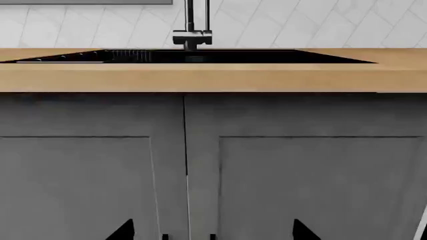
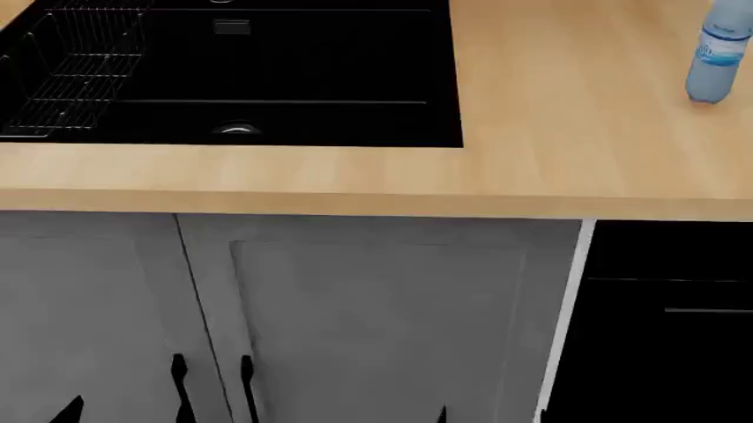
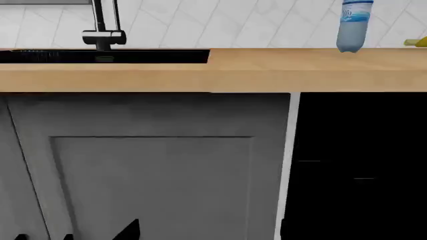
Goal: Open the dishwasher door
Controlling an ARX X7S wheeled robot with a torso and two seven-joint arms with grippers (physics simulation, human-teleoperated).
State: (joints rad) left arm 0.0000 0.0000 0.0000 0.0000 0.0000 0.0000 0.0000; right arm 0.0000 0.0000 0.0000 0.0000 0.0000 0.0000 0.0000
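Note:
The dishwasher door (image 2: 671, 352) is a glossy black panel at the right of the head view, under the countertop, with a thin grey bar handle (image 2: 710, 310) and a seam above it. It also shows in the right wrist view (image 3: 363, 150). My left gripper (image 1: 213, 232) is open and empty, and faces the two grey cabinet doors under the sink. My right gripper (image 3: 207, 232) is open and empty. It faces the grey cabinet door just left of the dishwasher door, with one fingertip (image 3: 130, 231) dark against the grey. Neither gripper touches anything.
A wooden countertop (image 2: 565, 176) overhangs the cabinets. It holds a black sink (image 2: 294, 79) with a dish rack (image 2: 77, 70) and a faucet (image 1: 192, 35). A water bottle (image 2: 718, 57) stands on the counter above the dishwasher. Two short black cabinet handles (image 2: 179, 379) hang at the cabinet seam.

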